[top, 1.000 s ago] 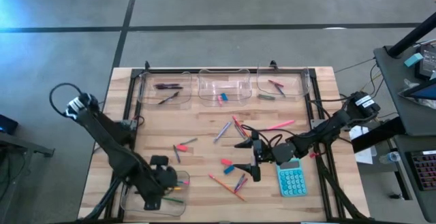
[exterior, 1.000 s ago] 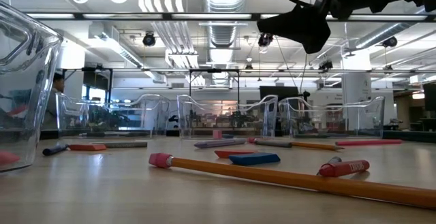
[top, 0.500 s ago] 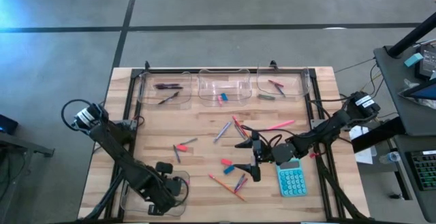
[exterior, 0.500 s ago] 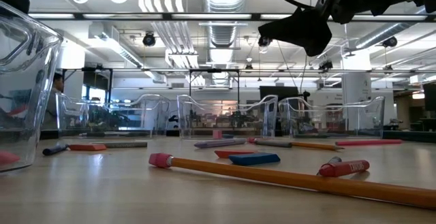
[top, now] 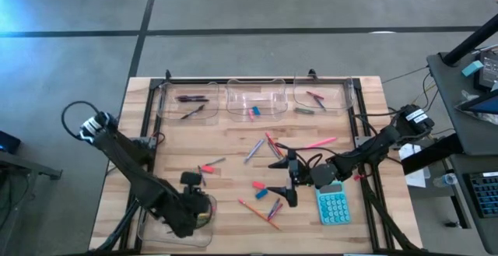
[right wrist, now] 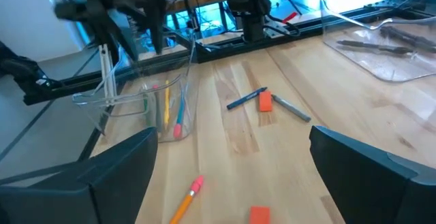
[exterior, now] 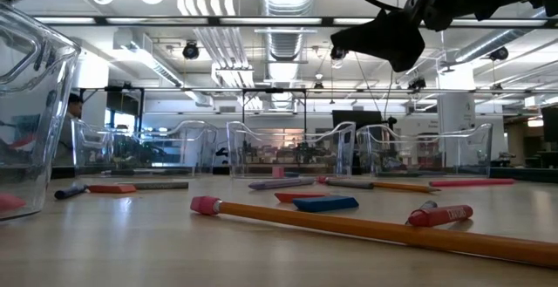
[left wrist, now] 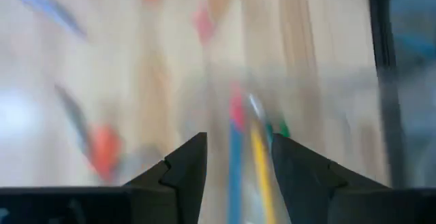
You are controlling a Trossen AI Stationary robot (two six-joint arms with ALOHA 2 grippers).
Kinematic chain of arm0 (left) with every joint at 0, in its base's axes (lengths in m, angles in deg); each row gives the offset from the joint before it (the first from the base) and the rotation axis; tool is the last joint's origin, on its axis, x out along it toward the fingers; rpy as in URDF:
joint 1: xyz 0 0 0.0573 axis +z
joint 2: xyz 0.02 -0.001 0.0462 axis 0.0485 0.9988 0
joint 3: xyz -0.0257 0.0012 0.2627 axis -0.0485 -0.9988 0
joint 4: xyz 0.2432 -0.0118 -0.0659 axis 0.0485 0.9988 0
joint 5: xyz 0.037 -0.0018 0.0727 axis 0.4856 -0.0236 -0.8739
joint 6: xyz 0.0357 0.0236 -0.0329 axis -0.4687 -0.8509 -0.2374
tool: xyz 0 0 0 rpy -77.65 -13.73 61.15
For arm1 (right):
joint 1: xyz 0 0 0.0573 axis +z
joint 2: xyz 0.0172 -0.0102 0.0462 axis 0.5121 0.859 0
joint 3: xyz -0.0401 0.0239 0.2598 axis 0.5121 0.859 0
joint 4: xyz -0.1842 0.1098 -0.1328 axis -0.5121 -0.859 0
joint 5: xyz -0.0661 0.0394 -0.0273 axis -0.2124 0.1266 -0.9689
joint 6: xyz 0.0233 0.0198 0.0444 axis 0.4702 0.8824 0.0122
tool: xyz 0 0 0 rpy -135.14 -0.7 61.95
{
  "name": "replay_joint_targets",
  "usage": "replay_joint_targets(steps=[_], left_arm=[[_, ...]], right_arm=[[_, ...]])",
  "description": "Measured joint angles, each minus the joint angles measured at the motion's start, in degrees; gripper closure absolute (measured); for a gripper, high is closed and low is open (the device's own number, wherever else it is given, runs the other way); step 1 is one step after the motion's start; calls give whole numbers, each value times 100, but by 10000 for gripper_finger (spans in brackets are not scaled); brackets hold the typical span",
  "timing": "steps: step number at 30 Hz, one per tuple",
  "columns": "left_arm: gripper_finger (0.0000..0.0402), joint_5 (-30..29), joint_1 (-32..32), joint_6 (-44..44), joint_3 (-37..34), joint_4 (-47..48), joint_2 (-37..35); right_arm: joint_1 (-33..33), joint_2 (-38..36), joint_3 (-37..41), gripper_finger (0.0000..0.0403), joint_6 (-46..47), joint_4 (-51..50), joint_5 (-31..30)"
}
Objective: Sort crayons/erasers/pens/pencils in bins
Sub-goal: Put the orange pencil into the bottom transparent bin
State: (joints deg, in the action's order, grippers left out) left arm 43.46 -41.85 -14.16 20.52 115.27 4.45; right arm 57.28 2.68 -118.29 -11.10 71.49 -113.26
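Observation:
My left gripper point(top: 198, 212) hangs over the near-left bin point(top: 156, 229), pointing steeply down. In the left wrist view its fingers point(left wrist: 184, 166) stand apart with nothing between them, over blue, yellow and green pencils point(left wrist: 245, 149) lying in that bin. My right gripper point(top: 289, 182) hovers open and level above the table's middle, over loose pencils point(top: 257, 212) and erasers point(top: 260, 185). Three more bins stand along the far edge, holding pens point(top: 191, 99), erasers point(top: 253, 112) and crayons point(top: 313, 97).
A teal calculator point(top: 333, 205) lies right of the right gripper. Loose sticks point(top: 264, 143), a pink pencil point(top: 320, 142) and a red piece point(top: 206, 168) are scattered over the table's middle. An orange pencil point(exterior: 349, 226) lies nearest the front edge. A black frame point(top: 257, 78) borders the table.
My left gripper has shifted a little over the near-left bin, turning at the wrist. My right gripper has kept still.

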Motion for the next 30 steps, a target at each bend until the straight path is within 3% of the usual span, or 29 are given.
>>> replay_joint_targets(steps=[3,7,9,13,19,24,30], left_arm=[[252,-1417,-40,-926,-85,-724,-419],[252,-2218,-17,-2634,-579,-2872,-1080],[252,-2159,-4,-3810,-1158,-4549,-1384],[252,-1269,261,-5364,-2757,-8209,-1779],[252,-1018,988,-5168,-4561,-11281,-1972],[252,-1016,1397,-4580,-5103,-12265,-2052],[252,-992,1424,-4395,-5185,-11896,-2116]], right_arm=[[0,-1,0,32,4,-43,-76],[0,-4,0,32,128,-369,-93],[0,-4,0,32,197,-544,-99],[-28,-4,0,32,248,-693,-112],[-66,-51,0,33,342,-1094,-156],[-131,-477,0,33,966,-2453,-350],[-291,-1211,0,33,2387,-4895,-647]])
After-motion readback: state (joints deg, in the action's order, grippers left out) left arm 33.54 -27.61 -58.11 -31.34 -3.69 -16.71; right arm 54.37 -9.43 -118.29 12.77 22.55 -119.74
